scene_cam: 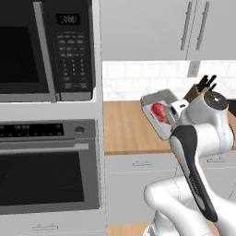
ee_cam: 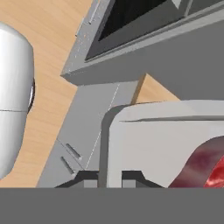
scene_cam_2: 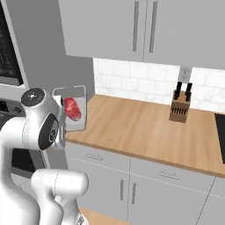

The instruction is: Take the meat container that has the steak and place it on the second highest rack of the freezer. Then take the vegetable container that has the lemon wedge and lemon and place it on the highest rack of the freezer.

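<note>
The meat container [scene_cam: 156, 102], a pale grey tray, hangs tilted above the left end of the wooden counter [scene_cam: 125, 130]. The red steak [scene_cam: 159, 111] lies inside it. In the right base view the meat container [scene_cam_2: 77, 93] faces the camera beside my arm, with the steak [scene_cam_2: 72, 109] against its floor. My gripper [ee_cam: 109, 178] is shut on the tray's rim [ee_cam: 114, 131], one dark fingertip on each side of the wall. The steak [ee_cam: 204, 165] shows at the lower right of the hand view.
A microwave [scene_cam: 46, 46] and a black-windowed wall oven [scene_cam: 46, 177] stand in the tall unit left of the counter. A knife block [scene_cam_2: 179, 108] sits by the tiled back wall. Upper cabinets [scene_cam_2: 132, 26] hang above, and drawers [scene_cam_2: 105, 160] run below the counter.
</note>
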